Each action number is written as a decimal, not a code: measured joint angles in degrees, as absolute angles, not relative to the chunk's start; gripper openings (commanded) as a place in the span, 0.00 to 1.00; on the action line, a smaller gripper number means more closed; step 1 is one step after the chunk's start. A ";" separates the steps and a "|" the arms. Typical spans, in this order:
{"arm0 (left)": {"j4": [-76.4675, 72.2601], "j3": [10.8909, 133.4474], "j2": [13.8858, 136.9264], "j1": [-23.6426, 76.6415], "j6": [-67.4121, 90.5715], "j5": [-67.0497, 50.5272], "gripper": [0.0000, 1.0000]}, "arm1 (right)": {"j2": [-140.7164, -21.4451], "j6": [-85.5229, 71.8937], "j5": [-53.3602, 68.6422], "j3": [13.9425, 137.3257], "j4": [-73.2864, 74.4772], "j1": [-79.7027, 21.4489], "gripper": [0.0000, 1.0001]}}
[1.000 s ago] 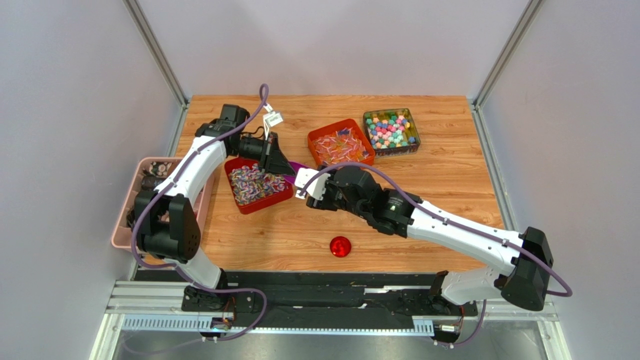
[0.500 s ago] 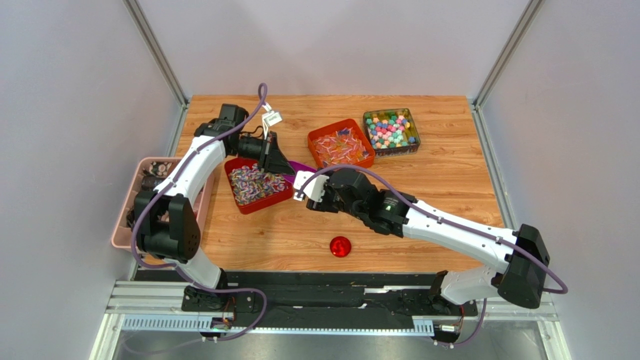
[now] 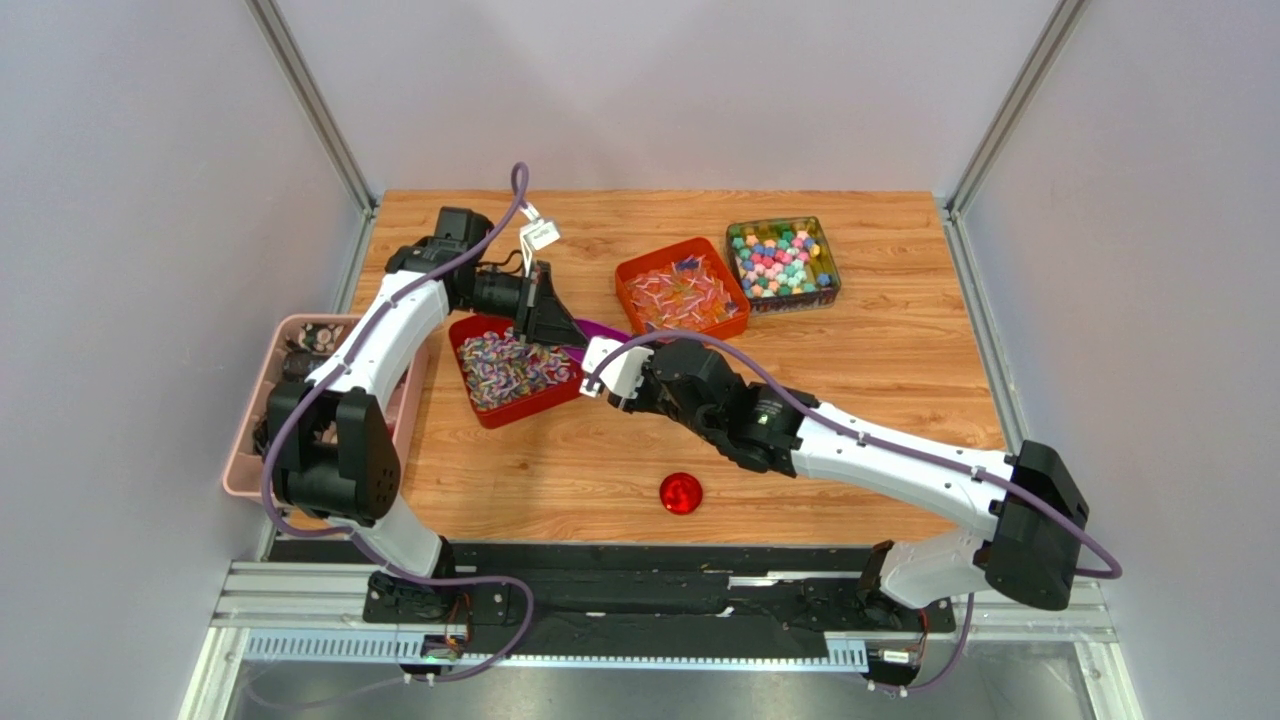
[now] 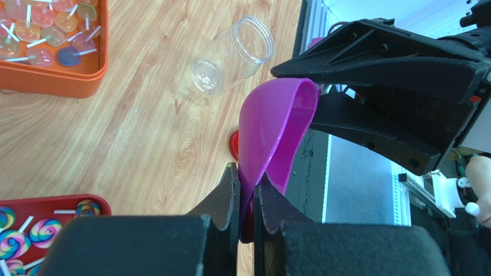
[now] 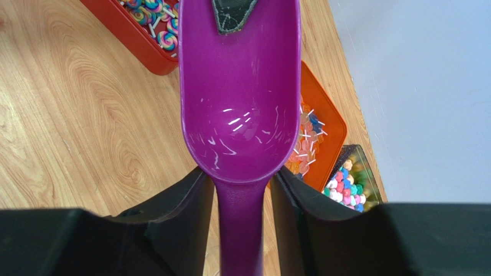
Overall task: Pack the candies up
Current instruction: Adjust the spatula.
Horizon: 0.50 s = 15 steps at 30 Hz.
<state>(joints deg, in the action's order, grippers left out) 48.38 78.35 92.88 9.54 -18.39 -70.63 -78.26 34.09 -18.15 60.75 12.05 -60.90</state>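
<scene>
The table (image 3: 902,360) carries a red tray (image 3: 484,416), an orange tray (image 3: 622,281) and a clear box (image 3: 784,305). The candies (image 3: 508,365) lie loose in all three. The left gripper (image 4: 246,175) is clamped on the wall of a purple scoop (image 5: 239,115), above the table between the two trays. The right gripper (image 5: 241,178) straddles the scoop handle, but it is not possible to tell whether it grips. A clear jar (image 4: 230,54) stands upright. A red lid (image 3: 681,492) rests near the front edge.

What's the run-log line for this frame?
left gripper: shut on purple scoop rim | right gripper: straddling scoop handle, grip unclear | scoop: empty | phase: handover
</scene>
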 measured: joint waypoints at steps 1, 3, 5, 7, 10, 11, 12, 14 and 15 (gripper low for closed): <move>48.38 78.37 92.88 9.47 -18.37 -70.85 0.00 | -78.26 34.13 -18.17 60.75 11.92 -60.97 0.37; 48.34 78.39 92.88 9.26 -18.35 -71.11 0.00 | -78.26 34.30 -18.26 60.71 11.79 -61.17 0.27; 48.29 78.39 92.88 9.06 -18.37 -71.07 0.00 | -78.26 34.48 -18.55 60.53 11.79 -61.36 0.15; 48.34 78.39 92.90 8.95 -18.41 -70.91 0.00 | -78.26 34.89 -18.55 60.31 11.75 -61.49 0.00; 48.36 78.39 92.92 8.95 -18.41 -70.91 0.00 | -78.26 35.14 -18.55 60.29 11.75 -61.54 0.00; 48.38 78.39 92.92 8.95 -18.41 -70.91 0.00 | -78.26 35.18 -18.52 60.29 11.79 -61.56 0.00; 48.40 78.39 92.92 8.95 -18.39 -70.91 0.00 | -78.26 35.20 -18.55 60.29 11.84 -61.58 0.00; 48.42 78.39 92.92 8.95 -18.39 -70.91 0.14 | -78.26 35.20 -18.50 60.29 11.81 -61.60 0.00; 48.45 78.39 92.92 8.95 -18.41 -70.89 0.22 | -78.26 35.20 -18.48 60.29 11.88 -61.60 0.00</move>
